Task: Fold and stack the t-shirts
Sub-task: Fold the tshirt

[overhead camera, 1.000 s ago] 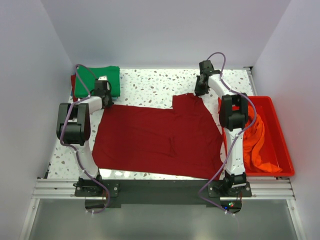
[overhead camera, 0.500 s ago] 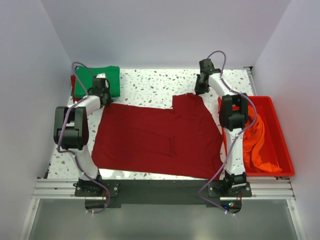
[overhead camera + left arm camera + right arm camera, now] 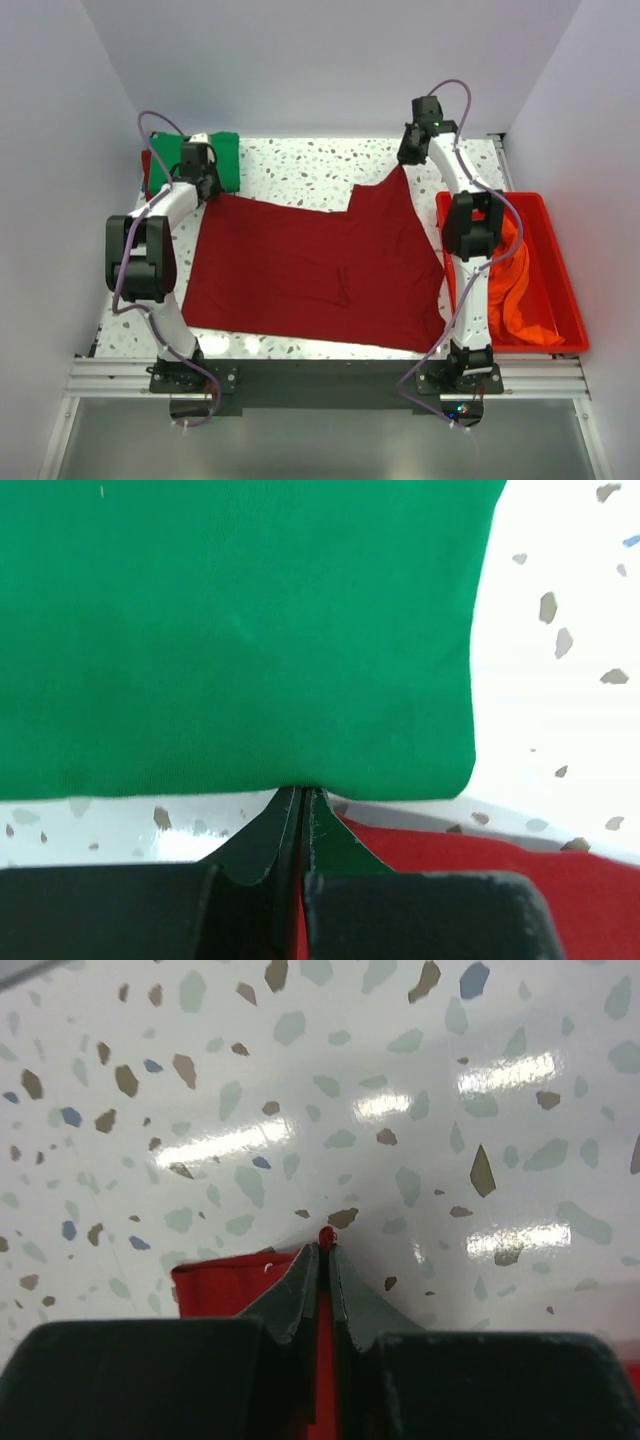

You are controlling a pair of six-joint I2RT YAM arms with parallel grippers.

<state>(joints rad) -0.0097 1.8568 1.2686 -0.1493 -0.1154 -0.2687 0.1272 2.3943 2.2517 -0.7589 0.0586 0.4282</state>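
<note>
With the left gripper (image 3: 300,792) clamped tight on the far left corner of the dark red t-shirt (image 3: 310,270), a sliver of red cloth caught in the seam of the closed jaws. Right up against the near edge of the folded green t-shirt (image 3: 225,158), at the far left corner of the speckled table (image 3: 300,170). Under that green fold, a strip of dark red cloth (image 3: 147,168) peeking out along the left side. With the right gripper (image 3: 325,1248) likewise pinched closed on the same dark red t-shirt, at its far right corner, a small nub of red poking past the tips, above bare terrazzo. Seen from above: held at both far corners, spread mostly flat across the middle of the table, with a stepped notch in the far edge right of centre, the right-hand corner drawn to a point toward the right wrist, the near hem just short of the near table edge, a few creases near the middle. Lifted off the surface at the far edge. To the right, hard against the shirt's right edge, a red plastic tub (image 3: 548,225) with a crumpled orange t-shirt (image 3: 520,295) inside, partly hidden behind the right arm.
</note>
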